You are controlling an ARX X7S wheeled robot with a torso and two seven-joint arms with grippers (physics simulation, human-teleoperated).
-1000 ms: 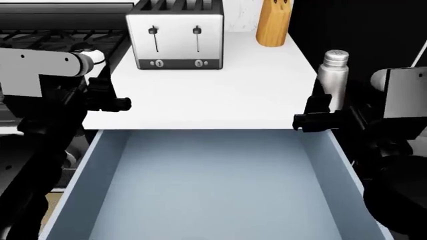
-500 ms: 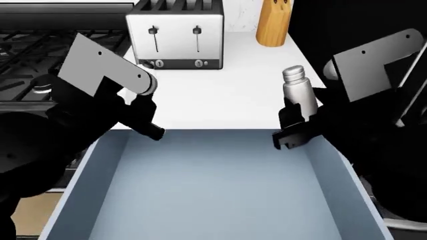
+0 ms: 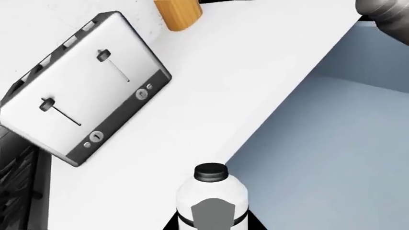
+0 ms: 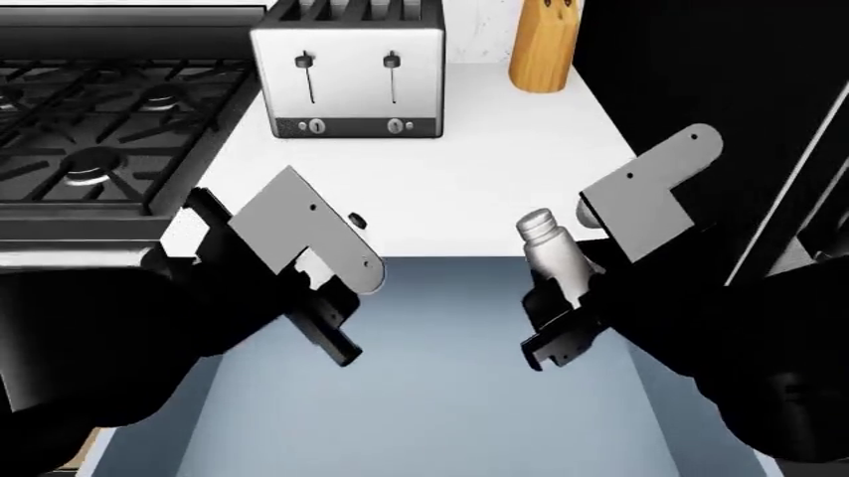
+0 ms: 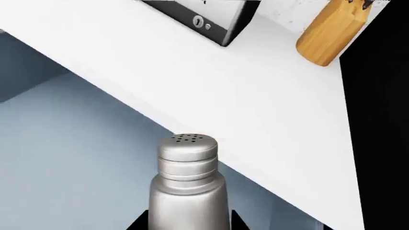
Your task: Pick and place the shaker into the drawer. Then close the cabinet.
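In my head view, my right gripper (image 4: 564, 323) sits right of centre, clamped on the shaker (image 4: 551, 256), a silver metal bottle with a ribbed cap. The shaker is tilted a little, held above the back part of the open drawer (image 4: 438, 417), just in front of the edge of the white counter (image 4: 451, 179). The right wrist view shows the shaker (image 5: 187, 184) from behind, its perforated top clear, with the pale blue drawer floor (image 5: 70, 158) below it. My left gripper (image 4: 332, 323) hangs over the left side of the drawer, near its back edge, holding a white container with a black top. At the top of the head view a steel toaster (image 4: 353, 70) stands at the back of the counter, a wooden knife block (image 4: 544, 45) to its right, and stove burners (image 4: 106, 119) fill the upper left.
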